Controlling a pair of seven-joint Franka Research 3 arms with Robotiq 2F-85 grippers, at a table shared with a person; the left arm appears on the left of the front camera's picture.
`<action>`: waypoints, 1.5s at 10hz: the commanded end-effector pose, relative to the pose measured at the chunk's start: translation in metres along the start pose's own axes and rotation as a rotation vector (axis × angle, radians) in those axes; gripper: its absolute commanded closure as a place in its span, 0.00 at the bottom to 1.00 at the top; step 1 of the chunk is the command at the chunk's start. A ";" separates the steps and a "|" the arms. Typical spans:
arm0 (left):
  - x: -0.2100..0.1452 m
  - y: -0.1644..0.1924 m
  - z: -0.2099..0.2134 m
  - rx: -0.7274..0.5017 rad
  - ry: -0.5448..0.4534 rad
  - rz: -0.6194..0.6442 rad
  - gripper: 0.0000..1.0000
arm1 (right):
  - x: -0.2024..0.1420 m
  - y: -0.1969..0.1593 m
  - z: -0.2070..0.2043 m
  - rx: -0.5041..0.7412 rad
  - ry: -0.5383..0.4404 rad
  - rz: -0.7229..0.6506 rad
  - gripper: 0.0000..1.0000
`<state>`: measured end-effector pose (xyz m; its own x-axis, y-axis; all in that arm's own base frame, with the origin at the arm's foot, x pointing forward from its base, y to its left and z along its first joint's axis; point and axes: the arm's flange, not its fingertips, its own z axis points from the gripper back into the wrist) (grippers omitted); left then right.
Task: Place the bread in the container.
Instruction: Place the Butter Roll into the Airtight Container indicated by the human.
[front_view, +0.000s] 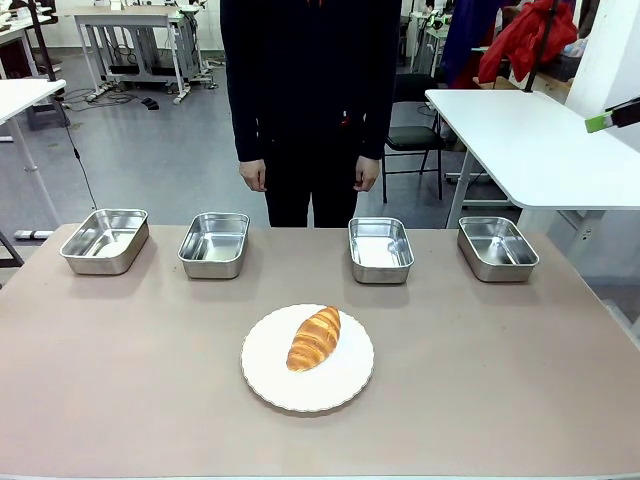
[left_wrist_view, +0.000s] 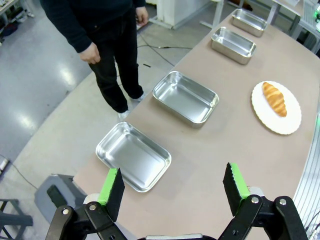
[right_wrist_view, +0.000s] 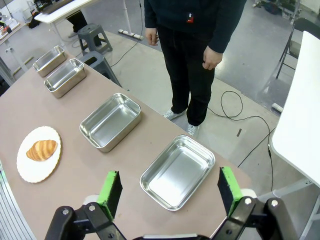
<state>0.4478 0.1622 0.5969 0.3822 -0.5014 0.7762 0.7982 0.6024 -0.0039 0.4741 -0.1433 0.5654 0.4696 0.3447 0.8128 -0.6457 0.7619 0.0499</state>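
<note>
The bread (front_view: 314, 338) lies on a white plate (front_view: 345, 388) in the middle of the counter (front_view: 500, 400). Its long axis runs roughly 7 to 1 o'clock in the front view. Four matching steel pans (front_view: 214, 243) stand in a row beyond it, at about 10, 11, 1 and 2 o'clock from the plate. Any one could be the container (front_view: 380, 249) and nothing marks which, so a drop into the wrong pan is the first risk.

The left tool (left_wrist_view: 172, 181) hangs high over the counter's left end, jaws spread wide with nothing between them. The right tool (right_wrist_view: 167, 182) is the same over the right end. Both are well apart from the bread.

- **Grip:** a pinch near a tapered tip rather than the middle would probably let the roll twist free. The crust looks firm, though from this height I cannot be sure, and a hard squeeze might crush it.
- **Descent:** pads coming down too low could catch the plate's scalloped rim and shove it.
- **Arms:** if both reach for the centre, they could clash.
</note>
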 end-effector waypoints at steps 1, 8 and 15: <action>0.001 -0.001 0.000 -0.004 -0.002 -0.006 0.00 | 0.001 0.001 0.000 0.003 -0.007 0.002 0.00; 0.001 -0.001 0.000 -0.004 -0.002 -0.006 0.00 | 0.001 0.001 0.000 0.003 -0.007 0.002 0.00; 0.001 -0.001 0.000 -0.004 -0.002 -0.006 0.00 | 0.001 0.001 0.000 0.003 -0.007 0.002 0.00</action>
<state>0.4477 0.1622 0.5969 0.3823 -0.5014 0.7762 0.7981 0.6025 -0.0039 0.4741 -0.1433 0.5654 0.4696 0.3447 0.8128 -0.6457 0.7619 0.0499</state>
